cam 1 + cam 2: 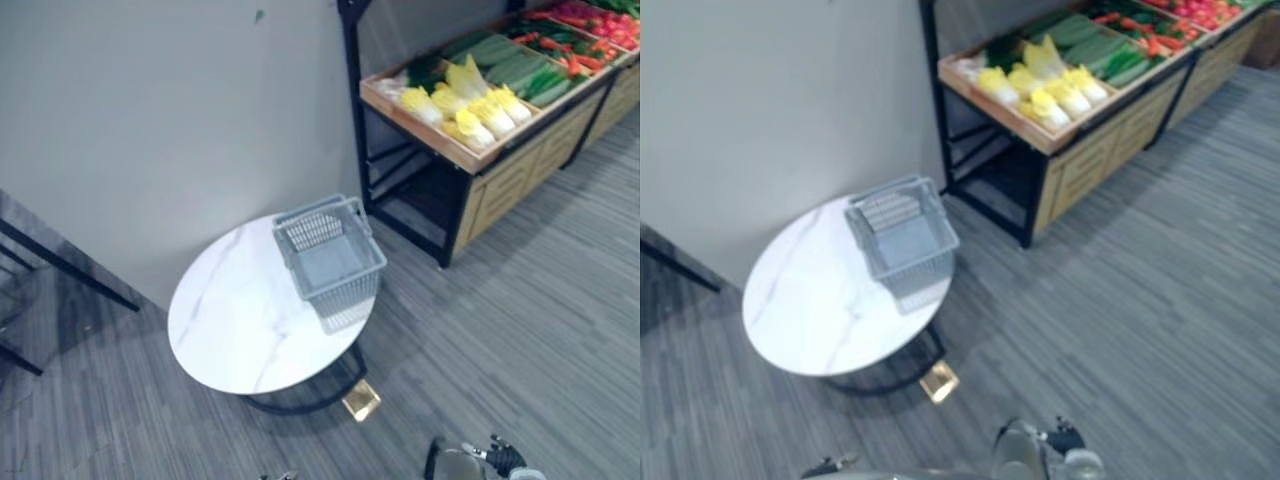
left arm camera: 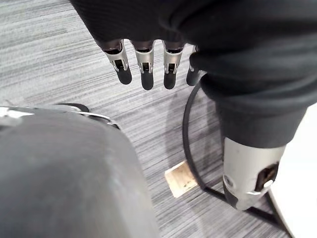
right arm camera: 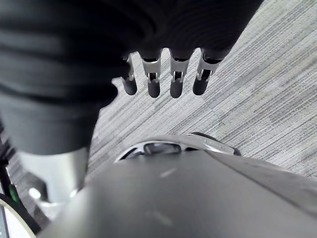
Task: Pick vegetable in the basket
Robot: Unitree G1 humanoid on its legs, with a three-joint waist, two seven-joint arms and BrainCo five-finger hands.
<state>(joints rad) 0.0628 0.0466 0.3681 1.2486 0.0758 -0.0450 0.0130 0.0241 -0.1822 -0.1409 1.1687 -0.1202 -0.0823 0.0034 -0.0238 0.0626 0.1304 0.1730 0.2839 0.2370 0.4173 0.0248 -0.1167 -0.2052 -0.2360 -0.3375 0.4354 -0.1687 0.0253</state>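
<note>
Standing here, I'd say the job has hardly begun. The grey basket (image 1: 330,262) sits on the round white table (image 1: 225,325), out at the tabletop's 2 o'clock edge with its handles folded down, and it looks empty as far as I can tell. The vegetables lie on the wooden stand (image 1: 422,130) at about 1 o'clock in the head views, well apart from the basket. There are pale yellow cabbages (image 1: 472,108) at the near end, green cucumbers (image 1: 518,66) behind them and red produce (image 1: 592,32) furthest off. Everything is left to do: reach the stand, take a vegetable, bring it over and put it in.

The two eye views lay out the room, with table, basket, stand and a small brass plate (image 1: 361,399) on the floor at the table's 5 o'clock. The wrist views tell me about the hands. The left hand (image 2: 144,63) hangs over the striped grey floor, fingers straight and apart, nothing in them, with that brass plate below and the table's white edge close by. The right hand (image 3: 174,75) hangs the same way, fingers straight, spread and empty.
</note>
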